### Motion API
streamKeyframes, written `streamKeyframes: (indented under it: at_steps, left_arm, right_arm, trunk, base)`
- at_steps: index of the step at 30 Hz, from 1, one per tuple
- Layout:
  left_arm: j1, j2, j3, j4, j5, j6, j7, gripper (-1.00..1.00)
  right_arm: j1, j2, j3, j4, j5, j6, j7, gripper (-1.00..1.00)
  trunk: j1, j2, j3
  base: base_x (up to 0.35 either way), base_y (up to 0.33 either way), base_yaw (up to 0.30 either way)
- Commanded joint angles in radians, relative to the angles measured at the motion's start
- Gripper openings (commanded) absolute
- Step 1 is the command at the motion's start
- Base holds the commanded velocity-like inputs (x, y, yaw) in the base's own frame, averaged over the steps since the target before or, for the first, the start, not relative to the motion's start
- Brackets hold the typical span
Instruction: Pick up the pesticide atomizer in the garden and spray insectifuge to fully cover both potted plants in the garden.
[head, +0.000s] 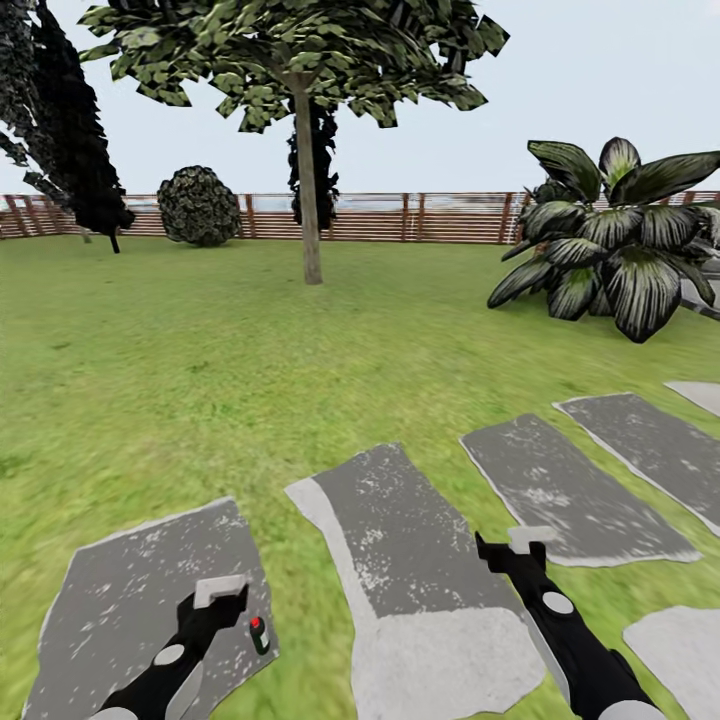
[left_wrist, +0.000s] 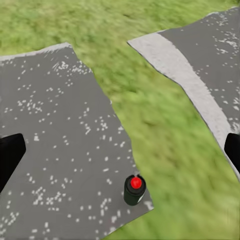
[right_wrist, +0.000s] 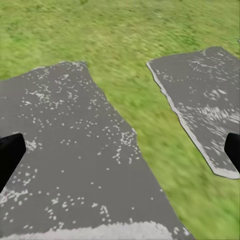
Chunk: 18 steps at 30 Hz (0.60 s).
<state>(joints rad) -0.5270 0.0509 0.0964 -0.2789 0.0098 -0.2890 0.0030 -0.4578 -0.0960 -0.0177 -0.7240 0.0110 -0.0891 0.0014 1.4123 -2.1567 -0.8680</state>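
The pesticide atomizer (head: 259, 635) is a small dark-green bottle with a red top, standing upright near the right edge of the leftmost grey stepping stone (head: 120, 590). My left gripper (head: 220, 592) hovers just left of it, open and holding nothing. In the left wrist view the atomizer (left_wrist: 134, 189) stands on the stone between and below the spread fingers of the left gripper (left_wrist: 120, 152). My right gripper (head: 512, 545) is open over the middle stepping stone (head: 400, 540); in the right wrist view the right gripper (right_wrist: 120, 152) has nothing between its fingers. The potted plants are out of view.
Green lawn (head: 200, 380) stretches to a brown slatted fence (head: 400, 215). A tree trunk (head: 307, 180) stands mid-lawn, a round dark bush (head: 198, 205) by the fence, and a big white-striped leafy bush (head: 610, 240) at the right. More stepping stones (head: 570, 480) run right.
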Motion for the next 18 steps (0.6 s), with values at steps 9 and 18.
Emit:
streamKeyframes:
  at_steps: [9, 18]
  left_arm:
    - [0.000, -0.006, 0.001, 0.001, 0.000, -0.037, 0.000, 1.00]
    - [0.005, -0.003, 0.000, 0.003, 0.000, -0.106, 0.000, 1.00]
  right_arm:
    - [-0.001, -0.001, -0.001, 0.000, 0.001, -0.002, 0.000, 1.00]
    - [-0.001, 0.003, -0.001, 0.033, 0.001, -0.003, 0.000, 1.00]
  trunk:
    - [0.011, -0.021, -0.010]
    - [0.046, -0.084, -0.038]
  base:
    - [0.005, -0.004, 0.014]
    - [0.000, 0.000, 0.000]
